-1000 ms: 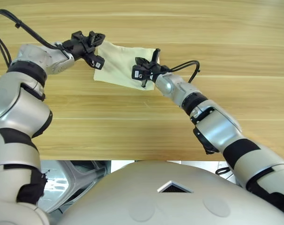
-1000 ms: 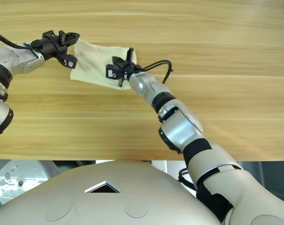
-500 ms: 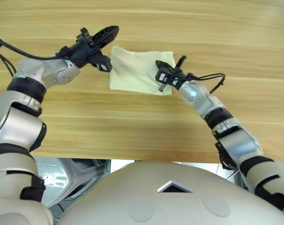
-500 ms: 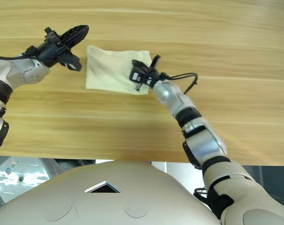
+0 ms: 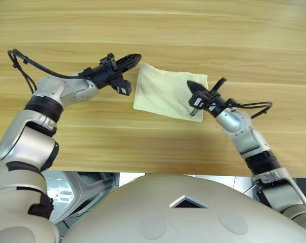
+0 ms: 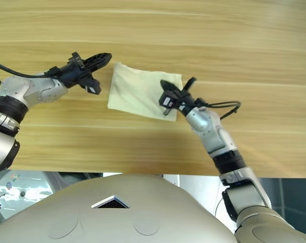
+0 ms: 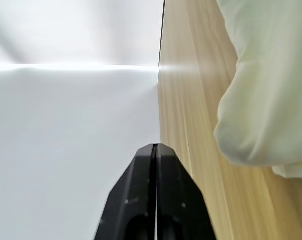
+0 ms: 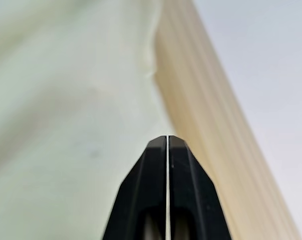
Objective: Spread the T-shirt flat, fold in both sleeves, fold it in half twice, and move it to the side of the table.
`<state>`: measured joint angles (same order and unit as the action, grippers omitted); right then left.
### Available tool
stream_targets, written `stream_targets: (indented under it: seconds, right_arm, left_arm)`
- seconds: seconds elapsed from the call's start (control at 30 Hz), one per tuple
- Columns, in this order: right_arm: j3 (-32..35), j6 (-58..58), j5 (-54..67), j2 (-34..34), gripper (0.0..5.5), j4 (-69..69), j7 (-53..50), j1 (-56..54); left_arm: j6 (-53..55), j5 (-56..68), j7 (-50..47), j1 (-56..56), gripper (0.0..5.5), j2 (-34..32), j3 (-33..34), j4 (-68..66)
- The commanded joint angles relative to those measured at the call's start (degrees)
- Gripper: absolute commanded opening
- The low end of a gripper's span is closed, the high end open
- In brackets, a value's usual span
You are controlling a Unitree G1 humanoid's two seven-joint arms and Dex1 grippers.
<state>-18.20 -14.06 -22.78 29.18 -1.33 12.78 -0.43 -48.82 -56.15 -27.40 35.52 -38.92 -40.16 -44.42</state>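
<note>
Head eyes look forward-down at table [image 5: 153,30], T-shirt [image 5: 168,93] near 12 o'clock; my wrist cams sit very close, both sharing T-shirt.

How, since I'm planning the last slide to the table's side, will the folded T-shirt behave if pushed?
Probably floppy: the T-shirt is soft folded cloth with puffy edges, so an edge push may bunch it. It lies flat, so it shouldn't roll or tip. On the smooth table it would likely slide under light pressure.

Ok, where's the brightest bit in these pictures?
Left wrist view: the white space past the table edge glows, brightest in a band across it. Left eye view: even light, only a faint shadow along the T-shirt's near edge. Right wrist view: T-shirt softly lit, no glare.
</note>
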Motion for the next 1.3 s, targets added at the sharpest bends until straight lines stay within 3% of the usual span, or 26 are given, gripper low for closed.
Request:
stream_targets:
  seconds: [0.03,0.2,0.4,0.6,0.77,1.0,1.3]
  right_arm:
    - [4.94,0.94,4.87,0.96,0.04,7.29,2.51,0.76]
    - [7.74,2.44,7.41,-0.48,0.04,9.71,3.89,-2.95]
    - [1.17,3.62,0.5,-5.94,0.04,-1.33,3.82,-14.89]
    - [-5.91,1.93,-6.0,-10.81,0.04,-14.86,3.44,-23.81]
    - [-11.8,-0.41,-10.38,-13.29,0.04,-22.15,4.38,-26.76]
    - [-17.52,-4.73,-11.88,-13.62,0.04,-24.9,8.83,-25.9]
    - [-18.17,-7.95,-9.43,-13.75,0.04,-24.88,12.9,-24.77]
  left_arm:
    - [0.03,-0.8,1.63,-0.47,0.0,1.19,-0.3,0.02]
    - [0.13,-3.56,4.61,-1.28,0.0,3.12,-3.35,-0.58]
    - [-2.73,-6.02,15.38,-2.24,0.0,0.66,-7.05,5.15]
    - [-3.56,-4.64,30.13,-1.9,0.0,-5.88,-4.79,19.64]
    - [-3.01,-5.55,38.83,0.37,0.0,-6.67,-3.85,23.01]
    - [-2.24,-14.12,38.09,3.83,0.0,-2.48,-7.62,17.48]
    - [-2.85,-15.22,35.04,3.0,0.0,0.42,-9.95,16.5]
